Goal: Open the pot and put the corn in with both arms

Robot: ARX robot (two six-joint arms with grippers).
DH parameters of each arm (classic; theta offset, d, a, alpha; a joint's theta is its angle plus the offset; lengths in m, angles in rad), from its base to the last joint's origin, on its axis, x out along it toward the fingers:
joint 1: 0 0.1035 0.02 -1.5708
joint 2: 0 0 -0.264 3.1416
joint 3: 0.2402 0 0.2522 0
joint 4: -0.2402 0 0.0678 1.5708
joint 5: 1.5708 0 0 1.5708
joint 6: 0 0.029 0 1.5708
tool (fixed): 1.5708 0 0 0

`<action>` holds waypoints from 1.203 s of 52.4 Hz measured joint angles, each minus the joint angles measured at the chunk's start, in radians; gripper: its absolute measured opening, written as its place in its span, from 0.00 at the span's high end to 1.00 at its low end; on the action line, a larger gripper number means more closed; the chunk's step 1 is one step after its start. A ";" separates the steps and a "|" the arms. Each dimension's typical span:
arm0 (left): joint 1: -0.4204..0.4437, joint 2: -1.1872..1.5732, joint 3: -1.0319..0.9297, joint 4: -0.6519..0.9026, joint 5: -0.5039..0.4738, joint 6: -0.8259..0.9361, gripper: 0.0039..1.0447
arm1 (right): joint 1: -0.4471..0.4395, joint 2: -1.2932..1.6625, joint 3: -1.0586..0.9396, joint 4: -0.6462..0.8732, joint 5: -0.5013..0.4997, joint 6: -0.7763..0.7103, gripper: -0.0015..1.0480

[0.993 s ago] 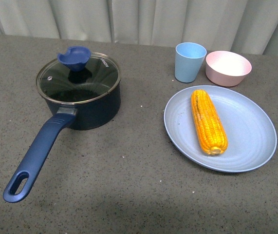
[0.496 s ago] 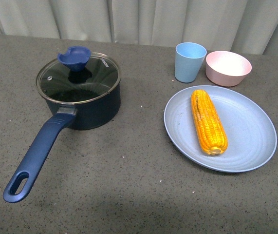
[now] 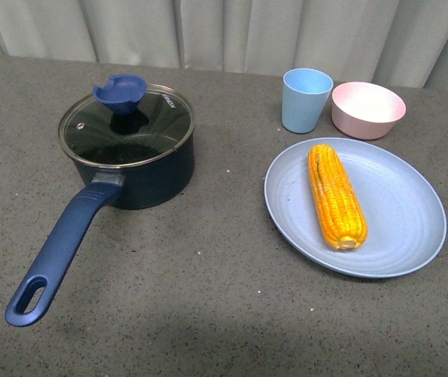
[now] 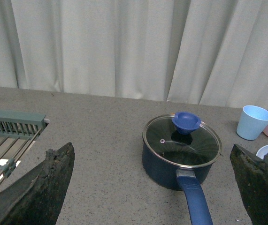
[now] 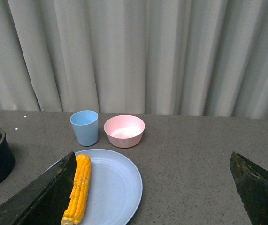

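Front view: neither arm in frame. Pot (image 3: 141, 169) sits on the left of the table (image 3: 224, 314), glass lid (image 3: 127, 129) still on, handle (image 3: 59, 247) pointing toward the robot. Corn (image 3: 336, 196) lies lengthwise on the blue plate (image 3: 412, 212) on the right, well apart from the pot, with the cup (image 3: 306, 100) and pink bowl (image 3: 368, 109) behind it. Left wrist view: left gripper (image 4: 150, 147) has its jaws spread wide and empty, and hangs back from the pot (image 4: 164, 164). The knob (image 4: 186, 122) is the only sensible grip point: the lid is likely rigid, breakable and slick at the rim, so pinch the flared knob or the neck under it and lift straight up. A rack (image 4: 11, 124) sits off to one side. Right wrist view: right gripper (image 5: 152, 154) also has its jaws fully apart, holding nothing, with the corn (image 5: 79, 187) ahead on the plate (image 5: 119, 187). The cob looks stiff and fairly light, but it is round and will likely roll. Best bet is to grasp mid-length across the long axis, where the kernel rows should give some bite. It looks roughly as long as the pot is wide, so it probably needs lining up or tilting to go in.
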 joint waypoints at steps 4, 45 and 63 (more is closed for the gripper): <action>0.000 0.000 0.000 0.000 0.000 0.000 0.06 | 0.000 0.000 0.000 0.000 0.000 0.000 0.09; 0.000 0.000 0.000 0.000 0.000 0.000 0.06 | 0.000 0.000 0.000 0.000 0.000 0.000 0.09; 0.000 0.000 0.000 0.000 0.000 0.000 0.06 | 0.000 0.000 0.000 0.000 0.000 0.000 0.09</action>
